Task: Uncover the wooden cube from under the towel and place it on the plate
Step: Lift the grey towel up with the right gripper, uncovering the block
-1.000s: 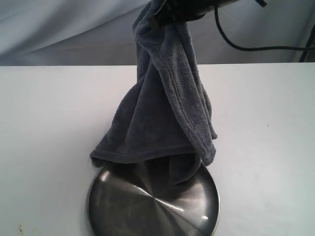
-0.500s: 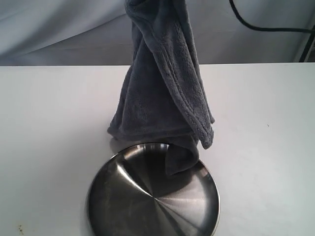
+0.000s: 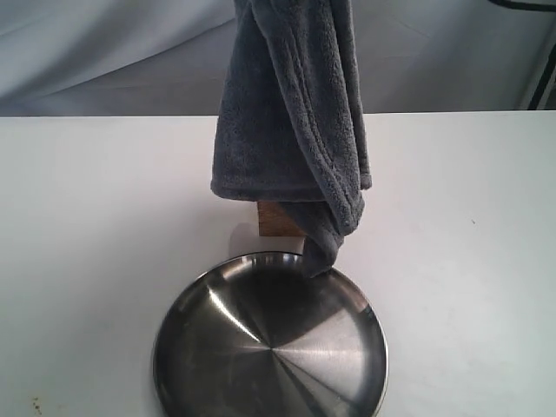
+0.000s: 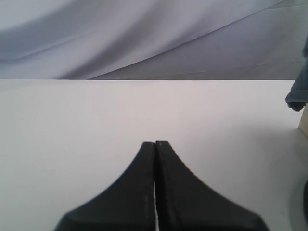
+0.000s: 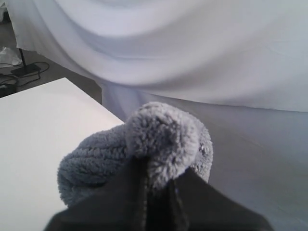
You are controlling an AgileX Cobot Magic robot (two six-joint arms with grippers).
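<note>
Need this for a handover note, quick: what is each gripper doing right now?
Left gripper: closed, holding nothing.
Right gripper: closed on the towel, which hangs from it.

I now have the towel (image 3: 291,113) hanging higher than a second ago: its hem is off the table (image 3: 87,217) and no longer drapes the plate (image 3: 261,352), only its lowest tail reaching the plate's far rim. Only the lower part of the wooden cube (image 3: 278,219) shows beneath it.
</note>
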